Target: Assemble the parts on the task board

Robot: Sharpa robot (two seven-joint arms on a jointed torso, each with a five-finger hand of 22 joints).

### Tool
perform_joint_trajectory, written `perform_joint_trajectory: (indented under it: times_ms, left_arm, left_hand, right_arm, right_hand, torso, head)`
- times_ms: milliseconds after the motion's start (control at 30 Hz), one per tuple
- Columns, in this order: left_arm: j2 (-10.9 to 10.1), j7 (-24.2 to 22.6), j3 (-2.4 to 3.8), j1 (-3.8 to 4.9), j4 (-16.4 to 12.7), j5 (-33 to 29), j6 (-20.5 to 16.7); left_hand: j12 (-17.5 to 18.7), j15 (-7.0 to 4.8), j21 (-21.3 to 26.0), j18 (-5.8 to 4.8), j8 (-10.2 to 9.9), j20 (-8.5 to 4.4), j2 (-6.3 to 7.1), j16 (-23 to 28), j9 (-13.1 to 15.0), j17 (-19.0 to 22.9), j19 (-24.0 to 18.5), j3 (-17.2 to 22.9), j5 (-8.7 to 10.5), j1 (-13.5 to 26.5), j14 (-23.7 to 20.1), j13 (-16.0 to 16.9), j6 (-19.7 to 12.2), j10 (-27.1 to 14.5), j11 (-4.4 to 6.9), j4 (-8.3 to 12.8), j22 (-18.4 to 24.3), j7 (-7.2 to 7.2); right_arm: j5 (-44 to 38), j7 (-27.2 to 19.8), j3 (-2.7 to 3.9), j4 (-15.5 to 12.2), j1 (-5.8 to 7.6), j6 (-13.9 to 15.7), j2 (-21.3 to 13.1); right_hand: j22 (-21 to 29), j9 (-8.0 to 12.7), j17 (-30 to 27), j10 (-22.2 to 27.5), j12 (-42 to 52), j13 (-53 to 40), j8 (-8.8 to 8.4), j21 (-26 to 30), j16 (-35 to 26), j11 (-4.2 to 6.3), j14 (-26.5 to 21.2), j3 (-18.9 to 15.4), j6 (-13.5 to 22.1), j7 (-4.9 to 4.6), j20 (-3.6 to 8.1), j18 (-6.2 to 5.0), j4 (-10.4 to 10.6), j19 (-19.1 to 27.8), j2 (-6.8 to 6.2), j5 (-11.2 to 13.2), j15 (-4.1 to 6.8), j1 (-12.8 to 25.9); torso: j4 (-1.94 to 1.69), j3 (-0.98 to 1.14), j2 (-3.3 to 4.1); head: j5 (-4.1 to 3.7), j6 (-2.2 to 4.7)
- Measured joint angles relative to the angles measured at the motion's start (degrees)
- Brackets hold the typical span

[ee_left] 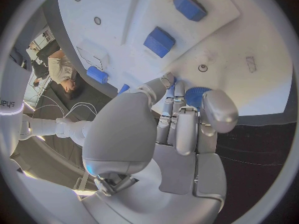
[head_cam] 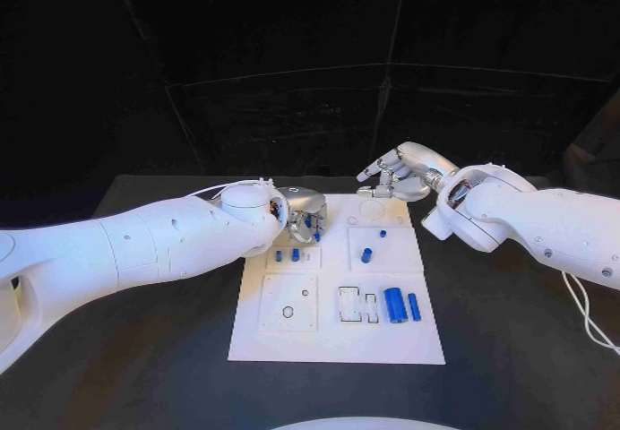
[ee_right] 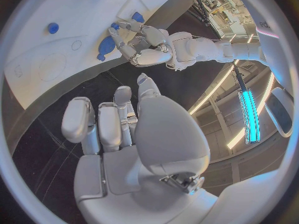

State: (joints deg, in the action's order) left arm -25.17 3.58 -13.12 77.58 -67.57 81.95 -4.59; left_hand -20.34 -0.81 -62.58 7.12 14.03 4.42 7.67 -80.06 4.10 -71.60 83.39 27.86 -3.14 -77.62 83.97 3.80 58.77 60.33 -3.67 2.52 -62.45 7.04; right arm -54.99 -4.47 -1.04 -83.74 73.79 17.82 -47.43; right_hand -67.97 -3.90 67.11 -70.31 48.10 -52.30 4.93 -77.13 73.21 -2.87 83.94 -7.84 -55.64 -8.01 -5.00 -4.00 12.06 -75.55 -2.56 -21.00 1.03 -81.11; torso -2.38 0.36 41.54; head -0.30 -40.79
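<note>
Table comes first, black, with the white board lying flat in its middle, reaching from near the robot toward the far edge. Both white arms come in over it, the left arm low across the board's far-left part, the right arm higher, by the far right corner.

The left hand is down on the board's far left part, fingers curled in. In the left wrist view those fingers are closed around a round blue piece that sits right at the board's surface; whether it is seated in a recess cannot be told. The right hand hangs above the far edge of the board, fingers bent loosely inward; the right wrist view shows its fingers apart with nothing in them.

Blue parts lie scattered on the board. The largest is a thick cylinder near the right front, with a thinner rod just beside it on the right. A short peg sits in the middle right panel, and a smaller one is a little beyond it. Two small pieces stand side by side just in front of the left hand.
</note>
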Motion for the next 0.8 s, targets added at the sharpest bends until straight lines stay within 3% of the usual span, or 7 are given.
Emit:
perform_joint_trajectory:
  times_ms: [100, 167, 467, 733, 800]
  left_arm:
    - [0.0, -0.13, -0.01, -0.03, 0.02, 0.01, -0.15]
    - [-0.03, -0.21, -0.01, -0.06, 0.02, 0.01, -0.32]
    - [-1.67, -0.61, 0.04, -0.42, -1.37, -0.09, -2.11]
    - [-4.61, -0.78, 2.13, -0.37, -4.89, -1.08, -3.69]
    - [-5.38, -0.79, 2.36, -0.32, -5.67, -1.43, -3.88]
  left_hand:
    - [0.02, 0.0, -0.49, 0.01, -0.01, 0.0, -0.19, -0.04, 0.06, 0.0, 0.0, 0.3, 0.0, 0.19, 0.0, 0.02, 0.69, 0.7, 0.1, 0.16, -0.49, -0.11]
    - [0.38, 0.0, -0.49, -0.58, -0.01, 0.0, -0.19, -0.04, 0.08, 0.0, 0.0, 0.3, 0.0, 0.19, 0.0, 0.02, 0.72, 0.7, 0.09, 0.16, -0.75, -0.08]
    - [0.66, 0.0, -1.14, -0.57, -0.05, 0.0, -0.43, -0.04, 0.07, 0.06, 0.0, 0.3, 0.0, 0.43, 0.0, -0.02, 1.13, 1.11, 0.1, 0.16, -1.47, -0.09]
    - [0.87, 0.0, -1.46, -0.55, -0.27, 0.0, -0.43, -0.04, 0.07, 0.18, 0.0, 0.3, 0.0, 0.43, 0.0, -0.02, 1.13, 1.51, 0.1, 0.16, -1.72, -0.09]
    - [0.87, 0.0, -1.46, -0.55, -0.27, 0.0, -0.43, -0.04, 0.07, 0.18, 0.0, 0.3, 0.0, 0.43, 0.0, -0.02, 1.13, 1.51, 0.1, 0.16, -1.72, -0.09]
  right_arm:
    - [0.0, -0.01, 0.0, -0.01, 0.0, 0.0, 0.0]
    - [0.0, -0.01, 0.0, -0.01, 0.0, 0.0, 0.01]
    - [0.0, -0.05, 0.0, 0.22, 0.0, 0.0, 0.07]
    - [0.0, -0.08, 0.0, 0.59, 0.0, 0.0, 0.16]
    - [0.0, -0.09, 0.0, 0.66, 0.0, -0.01, 0.15]
  right_hand:
    - [0.0, 0.0, 0.01, 0.0, 0.0, -0.05, 0.0, 0.0, 0.0, 0.0, 0.0, 0.0, 0.0, 0.0, 0.0, 0.0, 0.0, 0.0, 0.0, 0.0, 0.0, 0.0]
    - [0.0, 0.0, 0.05, 0.0, 0.0, -0.1, 0.0, 0.0, 0.0, 0.0, 0.0, 0.0, 0.0, 0.0, 0.0, 0.0, 0.0, 0.0, 0.0, 0.0, 0.0, 0.0]
    - [0.0, 0.0, 0.05, 0.0, 0.0, -0.1, 0.0, 0.0, 0.0, 0.0, 0.0, 0.0, 0.0, 0.0, 0.0, 0.0, 0.0, 0.0, 0.0, 0.0, 0.0, 0.0]
    - [0.0, 0.0, 0.04, 0.0, 0.0, -0.1, 0.0, 0.0, 0.0, 0.0, 0.0, 0.0, 0.0, 0.0, 0.0, 0.0, 0.0, 0.0, 0.0, 0.0, 0.0, 0.0]
    - [0.0, 0.0, 0.04, 0.0, 0.0, -0.09, 0.0, 0.0, 0.0, 0.0, 0.0, 0.0, 0.0, 0.0, 0.0, 0.0, 0.0, 0.0, 0.0, 0.0, 0.0, 0.0]
  torso:
    - [0.0, 0.01, 0.0]
    - [0.0, 0.01, -0.01]
    - [-0.06, -0.03, -0.03]
    - [-0.11, -0.03, -0.09]
    - [-0.11, -0.04, -0.1]
  head:
    - [0.0, 0.04]
    - [0.0, 0.04]
    - [0.02, 0.37]
    - [0.13, 0.52]
    - [0.21, 0.54]
